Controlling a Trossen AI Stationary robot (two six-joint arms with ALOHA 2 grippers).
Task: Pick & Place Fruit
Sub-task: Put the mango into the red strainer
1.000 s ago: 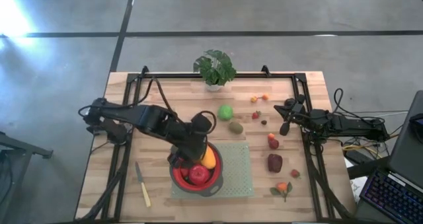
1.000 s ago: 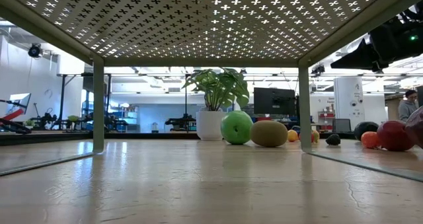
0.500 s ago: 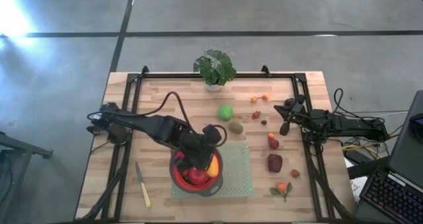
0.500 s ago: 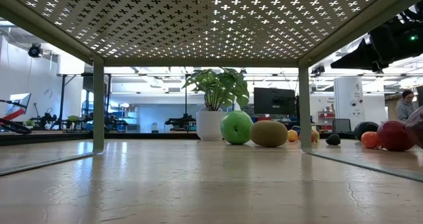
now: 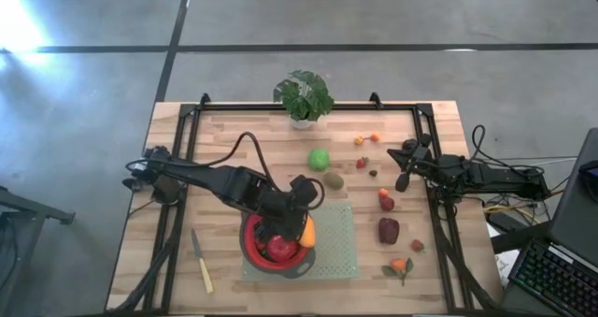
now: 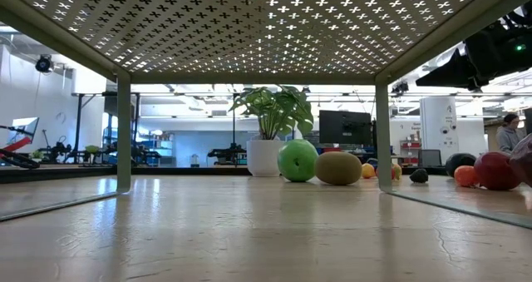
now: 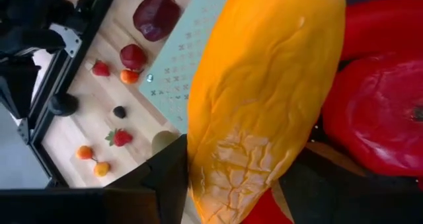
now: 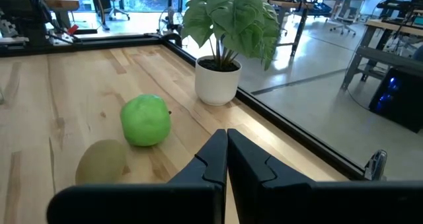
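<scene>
A red bowl (image 5: pixel 254 253) stands on a green mat (image 5: pixel 336 247) near the table's front. In it lie a red apple (image 5: pixel 280 250) and the orange elongated piece (image 5: pixel 306 233), which is at the bowl's right rim. My left gripper (image 5: pixel 291 225) is over the bowl, part open around the orange piece (image 7: pixel 264 92). The apple (image 7: pixel 380 112) shows beside it in the left wrist view. My right gripper (image 5: pixel 404 180) is shut and empty at the table's right. A green ball (image 5: pixel 320 158) and a brown kiwi (image 5: pixel 334 180) lie on the wood behind the mat. My left gripper has the orange piece between its two fingers, one dark finger (image 7: pixel 168 178) against the piece's long side (image 7: pixel 198 151). The other finger is on the piece's other side. The fingers point down and lie across it. Whether the piece rests on the bowl I cannot tell.
Small fruit lies right of the mat: a dark-red lump (image 5: pixel 388 230), a red piece (image 5: pixel 386 201), and tiny red and orange ones (image 5: pixel 400 265). A potted plant (image 5: pixel 304 97) stands at the far edge. A pale-handled knife (image 5: pixel 203 261) lies left of the bowl. A black frame (image 5: pixel 182 167) borders the table.
My left gripper has gone toward the table's right and near edges with the orange piece, which has gone from the bowl's far rim to its right rim. The left arm's cable has arched up.
</scene>
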